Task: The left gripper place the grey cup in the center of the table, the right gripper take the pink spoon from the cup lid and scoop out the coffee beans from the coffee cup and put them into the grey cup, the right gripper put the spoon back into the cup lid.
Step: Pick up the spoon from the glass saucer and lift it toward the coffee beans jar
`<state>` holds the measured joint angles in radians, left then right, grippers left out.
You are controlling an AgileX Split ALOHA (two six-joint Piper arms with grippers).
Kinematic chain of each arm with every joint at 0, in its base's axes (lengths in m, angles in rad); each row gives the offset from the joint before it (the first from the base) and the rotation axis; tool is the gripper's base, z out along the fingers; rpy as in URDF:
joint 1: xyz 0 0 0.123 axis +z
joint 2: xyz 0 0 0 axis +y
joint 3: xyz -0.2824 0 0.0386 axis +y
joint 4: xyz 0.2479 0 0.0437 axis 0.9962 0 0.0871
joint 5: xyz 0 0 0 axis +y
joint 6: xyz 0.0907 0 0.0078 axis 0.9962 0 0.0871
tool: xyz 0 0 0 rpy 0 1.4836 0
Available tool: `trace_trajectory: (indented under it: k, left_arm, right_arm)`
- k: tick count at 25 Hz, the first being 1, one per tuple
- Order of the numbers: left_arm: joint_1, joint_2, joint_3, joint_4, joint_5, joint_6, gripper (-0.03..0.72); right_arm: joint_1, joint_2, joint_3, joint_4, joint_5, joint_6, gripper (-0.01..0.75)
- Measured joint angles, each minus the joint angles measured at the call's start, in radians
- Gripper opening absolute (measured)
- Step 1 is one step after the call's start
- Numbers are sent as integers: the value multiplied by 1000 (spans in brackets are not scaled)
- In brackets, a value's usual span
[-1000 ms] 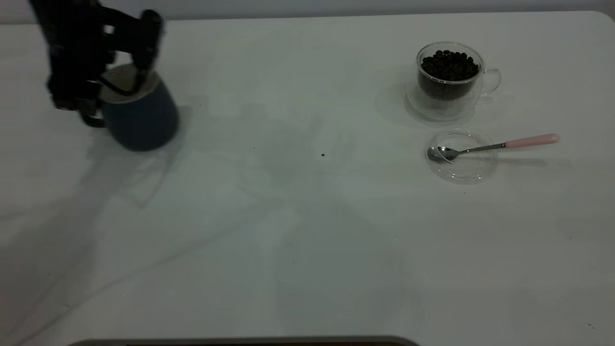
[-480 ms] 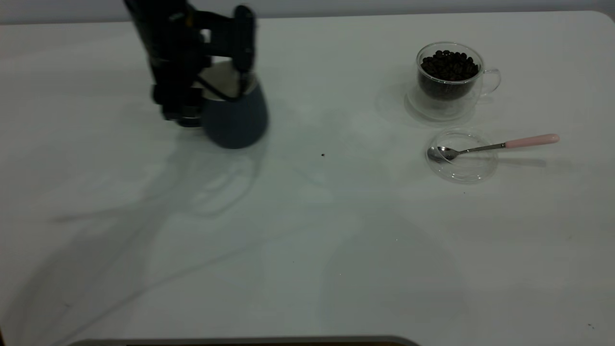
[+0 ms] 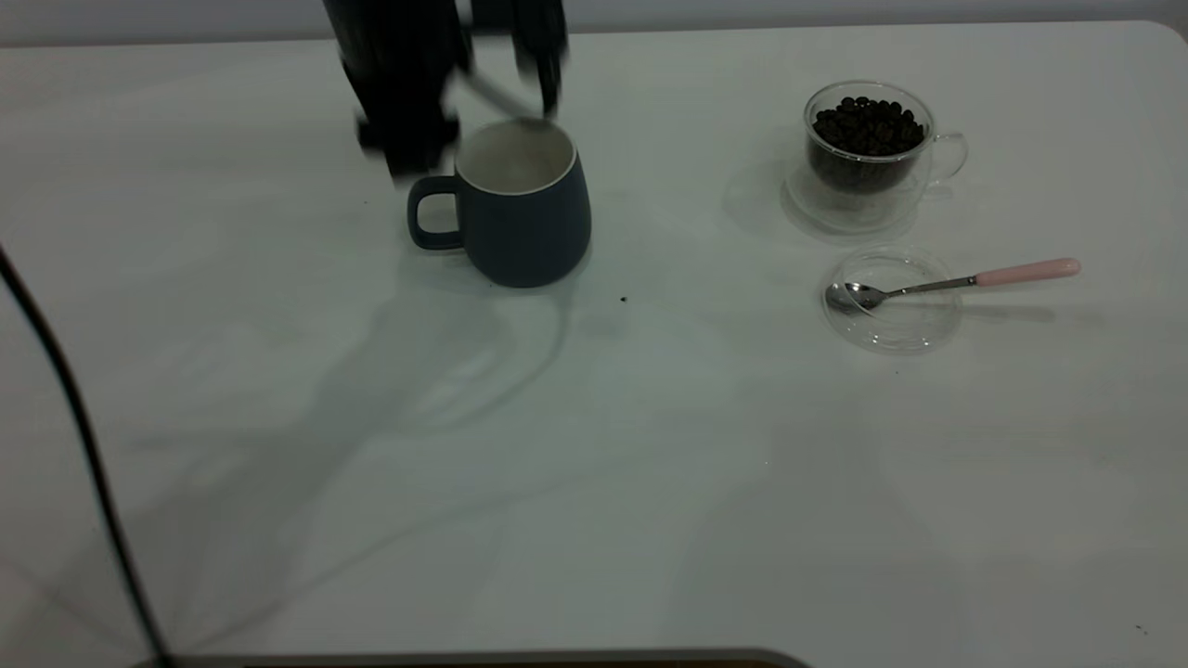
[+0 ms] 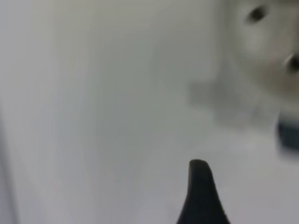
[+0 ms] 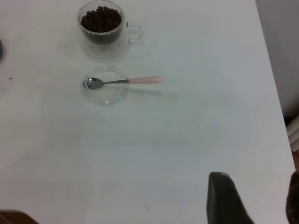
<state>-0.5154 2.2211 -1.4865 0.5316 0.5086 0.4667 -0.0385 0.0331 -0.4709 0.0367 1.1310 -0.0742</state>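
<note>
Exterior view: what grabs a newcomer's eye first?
The grey cup stands upright near mid-table, handle toward the left side, with the left tool just above and behind its rim, apart from it. At the right, the coffee cup is heaped with coffee beans. In front of it the pink spoon lies across the cup lid.

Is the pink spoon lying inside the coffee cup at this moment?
No, the pink spoon lies with its bowl in the cup lid on the table, in front of the coffee cup.
</note>
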Motion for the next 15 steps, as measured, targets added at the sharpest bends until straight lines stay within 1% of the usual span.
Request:
trace_trajectory:
  k: [4,7,10,11,13,15]
  left_arm:
    - [0,-171,-35,1,255,-141,585]
    - [0,-305,-40,28,452,-247,585]
    - [0,-425,-40,49,626,-363,585]
    - [0,-460,-40,49,660,-388,585]
    - [0,-543,-42,42,661,-421,585]
    - [0,-620,-38,5,661,-434,585]
  right_arm:
    - [0,0,0,0,0,0,357]
    - [0,0,0,0,0,0,357]
    - [0,0,0,0,0,0,357]
    - [0,0,0,0,0,0,357]
    - [0,0,0,0,0,0,357]
    - [0,0,0,0,0,0,357]
